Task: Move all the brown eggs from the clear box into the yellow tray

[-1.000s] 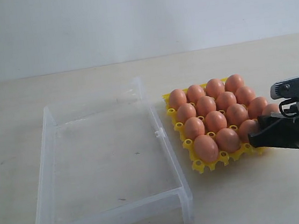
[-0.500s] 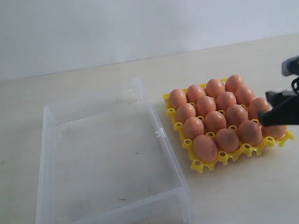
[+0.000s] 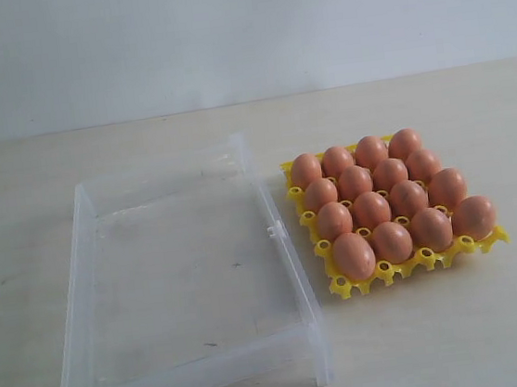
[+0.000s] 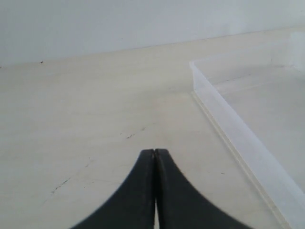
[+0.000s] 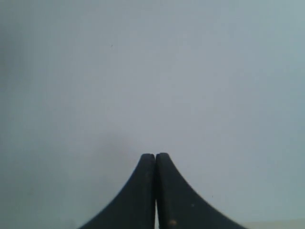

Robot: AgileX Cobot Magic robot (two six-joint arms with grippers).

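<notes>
Plain pale wall (image 3: pixel 240 27) at the back. Right jaws pressed together, holding nothing, facing that blank wall. Light surface (image 3: pixel 462 338), a few scuffs. Clear box (image 3: pixel 291 274) sits open side up, long axis running away toward the wall. Left jaws are also closed tight and empty, with the clear box (image 4: pixel 238 138) ahead of them, off to one side. Yellow tray (image 3: pixel 344 288) is across the box from the left jaws, just beside the clasp (image 3: pixel 277 230), turned slightly off square. Brown eggs (image 3: pixel 370 209): sixteen, four by four, all in the tray, long axes roughly upright.
</notes>
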